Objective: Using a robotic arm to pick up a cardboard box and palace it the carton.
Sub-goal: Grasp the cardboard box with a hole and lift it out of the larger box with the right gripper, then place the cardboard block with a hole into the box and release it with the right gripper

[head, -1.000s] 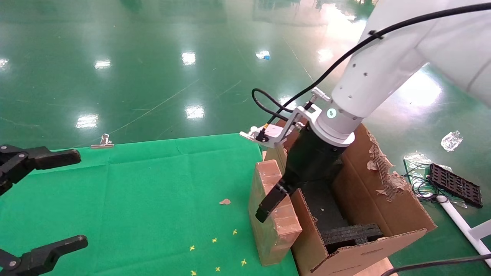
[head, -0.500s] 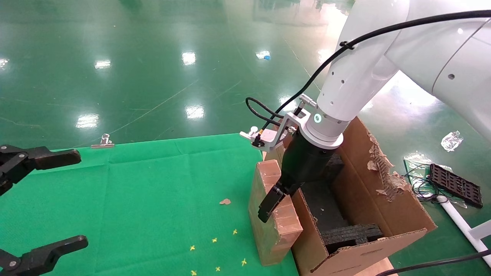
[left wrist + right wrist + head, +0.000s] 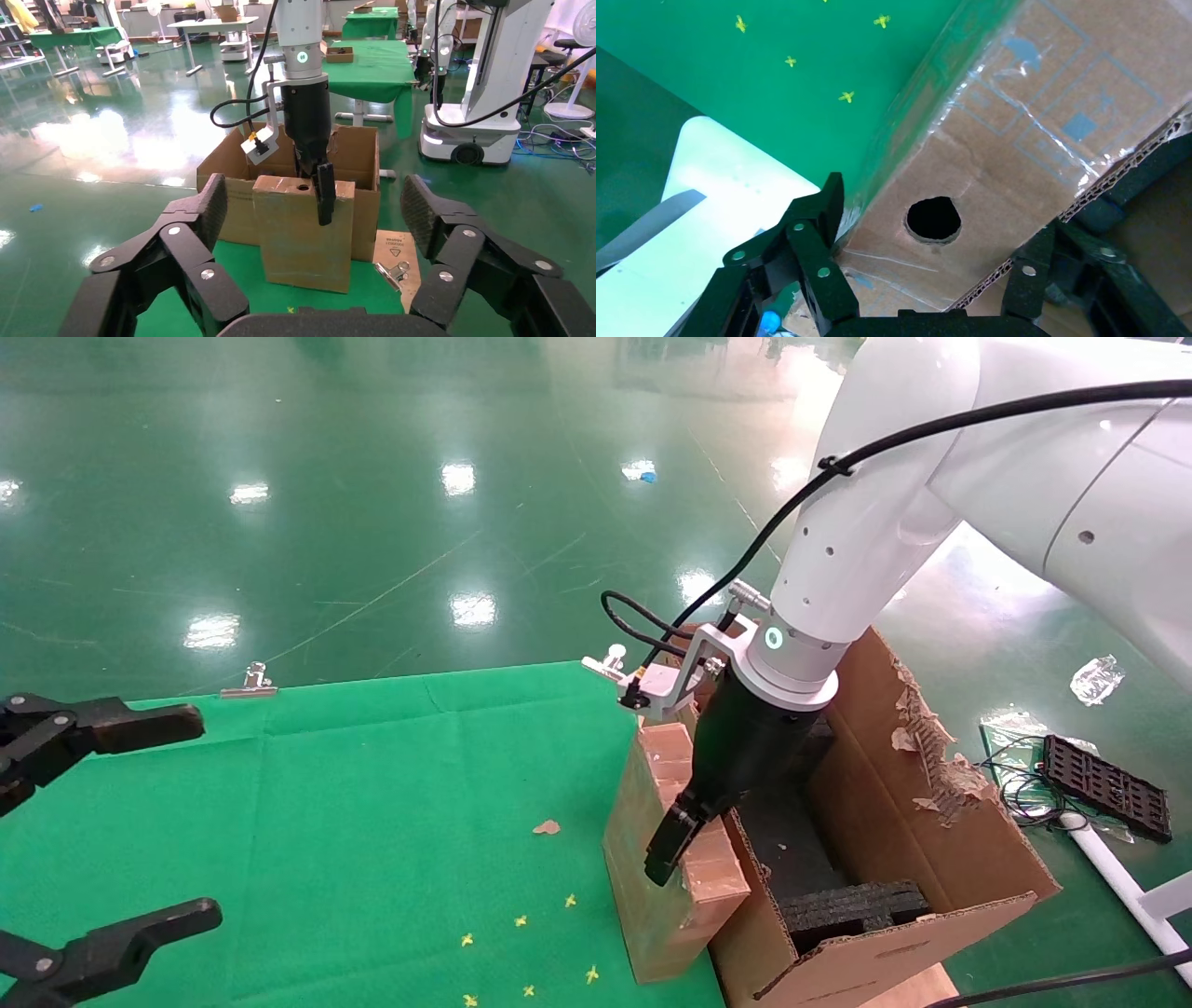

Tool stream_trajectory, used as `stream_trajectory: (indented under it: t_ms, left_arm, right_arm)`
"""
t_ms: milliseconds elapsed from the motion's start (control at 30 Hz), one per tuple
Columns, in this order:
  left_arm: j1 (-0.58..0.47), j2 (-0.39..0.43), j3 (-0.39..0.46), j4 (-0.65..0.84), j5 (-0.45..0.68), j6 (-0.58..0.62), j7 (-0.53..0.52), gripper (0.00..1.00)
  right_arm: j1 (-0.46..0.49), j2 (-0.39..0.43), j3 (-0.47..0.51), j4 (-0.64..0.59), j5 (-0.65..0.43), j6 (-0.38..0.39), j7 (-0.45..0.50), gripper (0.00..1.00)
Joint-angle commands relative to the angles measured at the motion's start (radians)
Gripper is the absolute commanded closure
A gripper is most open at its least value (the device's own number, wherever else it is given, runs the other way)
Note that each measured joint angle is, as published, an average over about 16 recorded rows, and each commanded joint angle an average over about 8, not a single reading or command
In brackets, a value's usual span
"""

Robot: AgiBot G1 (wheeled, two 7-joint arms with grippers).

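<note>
Head view showed the carton (image 3: 931, 840) standing open beside the green-covered bench (image 3: 326, 803), one flap torn and ragged and black foam lying inside. The cardboard box (image 3: 666, 859) stood upright on the bench edge, touching the carton's near wall. Across the last second it had shifted: its top had tipped toward the carton and its far upper corner had risen a little, while the robotic arm (image 3: 857, 551) had swung in more steeply above it. That suggested the right gripper had just come down onto it, with the box not yet clear of the bench.

Right gripper (image 3: 694, 812) had its fingers closing on the box's narrow top side, one finger (image 3: 669, 845) down the outer face, the other against the side toward the carton; the right wrist view showed the round hole (image 3: 934, 218) lying between them. Left gripper (image 3: 93, 831) hung parked over the bench's near left, fingers spread apart and empty.

No brand or readable writing appeared; only faint blue printed squares showed under the box's glossy tape.
</note>
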Motion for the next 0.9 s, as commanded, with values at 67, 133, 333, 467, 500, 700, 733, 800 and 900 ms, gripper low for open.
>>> stream_trajectory:
  t_ms: [67, 133, 333, 467, 500, 700, 733, 800, 900]
  left_arm:
    - [0.000, 0.000, 0.000, 0.000, 0.000, 0.000, 0.000, 0.97]
    - [0.000, 0.000, 0.000, 0.000, 0.000, 0.000, 0.000, 0.98]
    - [0.000, 0.000, 0.000, 0.000, 0.000, 0.000, 0.000, 1.00]
    - [0.000, 0.000, 0.001, 0.000, 0.000, 0.000, 0.000, 1.00]
    - [0.000, 0.000, 0.001, 0.000, 0.000, 0.000, 0.000, 1.00]
    - [0.000, 0.000, 0.001, 0.000, -0.001, 0.000, 0.000, 1.00]
    - [0.000, 0.000, 0.001, 0.000, -0.001, 0.000, 0.000, 1.00]
    - [0.000, 0.000, 0.001, 0.000, -0.001, 0.000, 0.001, 1.00]
    - [0.000, 0.000, 0.001, 0.000, -0.001, -0.001, 0.001, 1.00]
  right_arm:
    - [0.000, 0.000, -0.005, 0.004, -0.002, 0.000, 0.002, 1.00]
    - [0.002, 0.001, -0.009, 0.008, -0.006, 0.002, 0.000, 1.00]
    - [0.021, 0.014, -0.008, 0.031, -0.015, 0.019, -0.019, 1.00]
    - [0.055, 0.057, 0.024, 0.055, 0.007, 0.050, -0.065, 1.00]
    - [0.067, 0.073, 0.037, 0.060, 0.017, 0.061, -0.084, 1.00]
    - [0.176, 0.184, 0.142, 0.050, 0.092, 0.132, -0.233, 1.00]
    - [0.197, 0.198, 0.156, 0.039, 0.097, 0.140, -0.255, 1.00]
    - [0.240, 0.225, 0.178, 0.005, 0.101, 0.154, -0.292, 1.00]
    - [0.293, 0.259, 0.193, -0.059, 0.089, 0.163, -0.328, 1.00]
